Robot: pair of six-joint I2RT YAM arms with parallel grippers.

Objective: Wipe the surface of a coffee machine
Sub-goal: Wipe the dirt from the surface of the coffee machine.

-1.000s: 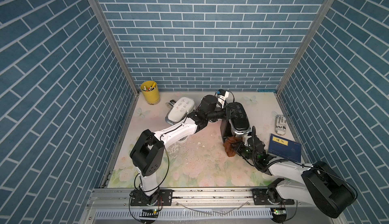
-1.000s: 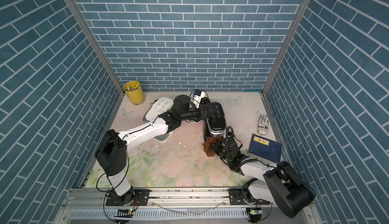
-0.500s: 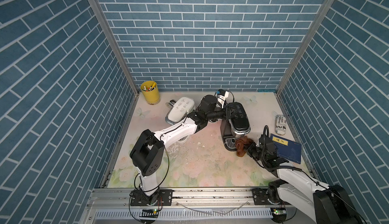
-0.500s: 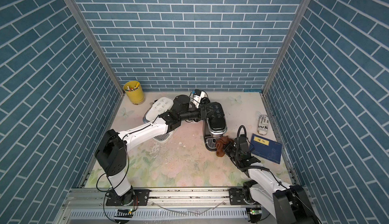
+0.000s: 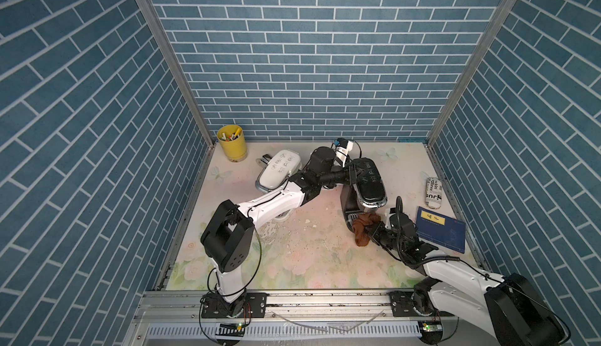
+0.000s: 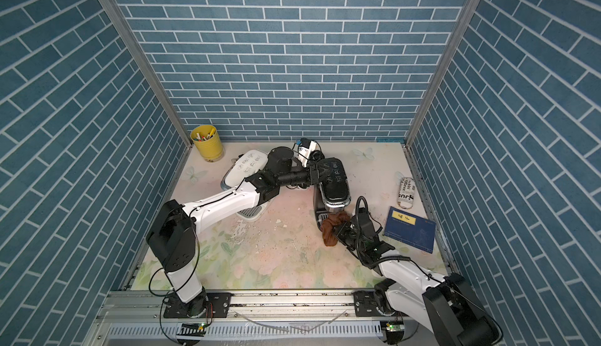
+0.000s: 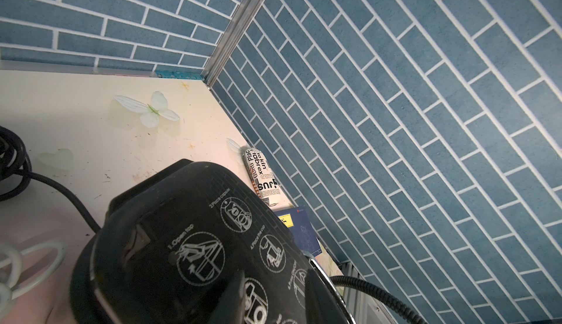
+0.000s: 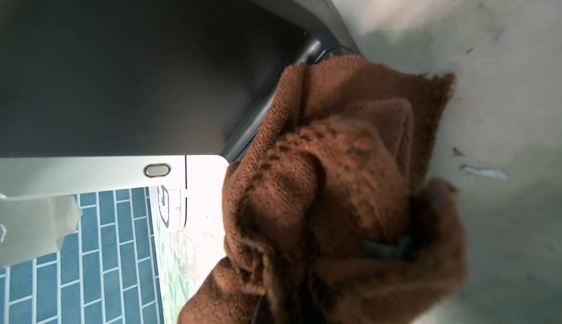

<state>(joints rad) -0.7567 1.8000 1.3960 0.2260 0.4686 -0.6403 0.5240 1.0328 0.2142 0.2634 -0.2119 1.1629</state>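
Right of centre in a top view, we see the black coffee machine (image 5: 369, 183) with the brown cloth (image 5: 360, 238) bunched against its base. Our right gripper (image 5: 371, 230) is clamped on the cloth. Our left gripper (image 5: 353, 172) meets the machine's top; whether it grips, we cannot tell. At upper left, the yellow cup (image 5: 232, 151) holds pens (image 5: 229, 134).

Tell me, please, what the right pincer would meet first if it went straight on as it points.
Probably the base of the coffee machine, just ahead: the right pincer, shut on the brown cloth, points at it, cloth leading. Exact gap is unclear.
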